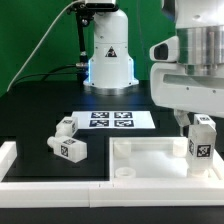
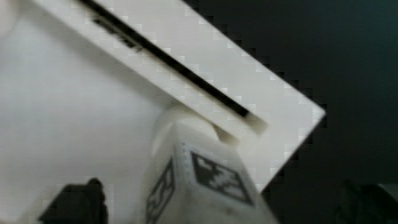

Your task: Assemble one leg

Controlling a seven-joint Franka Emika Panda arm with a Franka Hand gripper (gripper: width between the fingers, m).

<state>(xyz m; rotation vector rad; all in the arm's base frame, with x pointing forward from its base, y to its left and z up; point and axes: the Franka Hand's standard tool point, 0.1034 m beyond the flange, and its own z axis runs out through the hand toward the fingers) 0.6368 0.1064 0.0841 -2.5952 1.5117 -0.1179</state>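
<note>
Directly below the tool (image 1: 190, 126), at the panel's (image 1: 150, 158) corner on the exterior view's right, one leg (image 1: 199, 138) stands upright, long axis vertical, between the fingers. These appear spread wide, gripping nothing. Two more legs (image 1: 70, 139) lie toppled on the bench (image 1: 40, 110), well apart from the panel on its other side. Counted: three legs, one panel, one marker board (image 1: 111, 120).

1. You were working in a robotics lab, not a home or shop: a white robot base (image 1: 108, 55) stood bolted on a black table (image 1: 30, 115).
2. You had a green backdrop curtain (image 1: 35, 40) behind it.
3. You saw fiducial tags on the marker board (image 1: 108, 121) and on the white furniture parts (image 1: 70, 148).
</note>
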